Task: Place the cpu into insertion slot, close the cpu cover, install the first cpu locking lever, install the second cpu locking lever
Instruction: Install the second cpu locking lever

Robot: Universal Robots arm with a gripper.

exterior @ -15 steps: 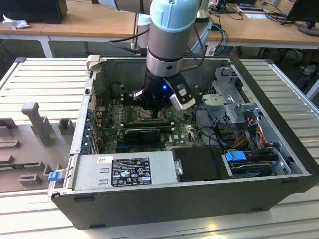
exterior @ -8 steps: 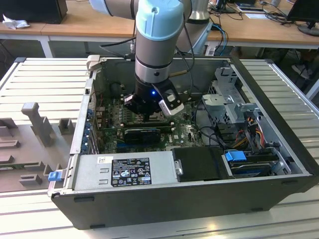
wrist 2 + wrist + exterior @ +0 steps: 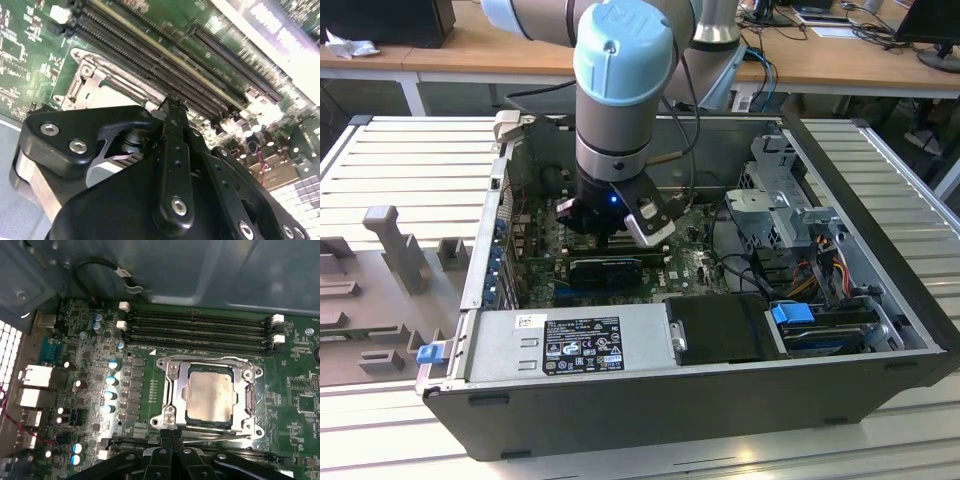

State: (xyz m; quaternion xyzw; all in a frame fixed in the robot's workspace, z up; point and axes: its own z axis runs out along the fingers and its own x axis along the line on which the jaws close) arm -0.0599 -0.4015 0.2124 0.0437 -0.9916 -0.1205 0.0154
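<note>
A: Status on the claw (image 3: 171,439)?

B: Down inside the open PC case (image 3: 880,375), over the motherboard (image 3: 695,265). In the first wrist view its fingers (image 3: 166,437) sit pressed together, nothing between them, tips right at the 6 o'clock edge of the insertion slot (image 3: 172,416).

A: And the cpu?

B: The cpu (image 3: 210,395) is seated in the slot, dull grey top showing, square to the frame.

A: Cover?

B: The cpu cover (image 3: 183,385) is down flat around the chip, cut-out centre framing it. A thin wire lever (image 3: 200,360) runs along the 12 o'clock edge of the socket. Can't tell whether it's latched.

A: Anything nearby?

B: Memory slots (image 3: 200,330), long and black, just beyond the socket at 12 o'clock. In the exterior view the black fan card (image 3: 605,270) lies just in front of the claw, power supply (image 3: 570,345) nearer the camera. Case stands on a ribbed metal table (image 3: 910,170).
</note>
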